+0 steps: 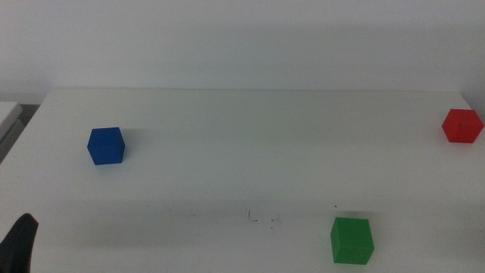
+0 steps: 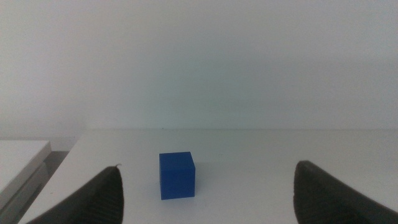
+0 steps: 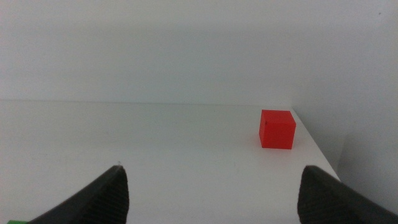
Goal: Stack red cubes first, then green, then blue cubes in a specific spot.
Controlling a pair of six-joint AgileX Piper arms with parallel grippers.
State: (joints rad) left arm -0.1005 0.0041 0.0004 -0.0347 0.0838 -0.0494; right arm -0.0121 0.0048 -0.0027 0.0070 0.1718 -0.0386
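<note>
- Three cubes, all apart on the white table, none stacked — in the middle view the blue cube sits at about 9 o'clock, the red cube at about 3 o'clock by the table's edge, the green cube at about 5 o'clock.
- Faint dark specks near 6 o'clock, just beside the green cube, likely mark the stacking spot; nothing stands on them.
- Left gripper: fingers spread wide, holding nothing, the blue cube ahead between them — a waiting pose, I judge.
- Right gripper: fingers likewise spread and empty, facing the red cube — sensible, since red goes first and lies on its side.
- Hidden or cut off: in the middle view only a dark tip of the left gripper shows at the bottom corner; the right arm is out of that view.
- The right wrist view catches only a green sliver at its corner.
- Specks are too faint to outline exactly.
</note>
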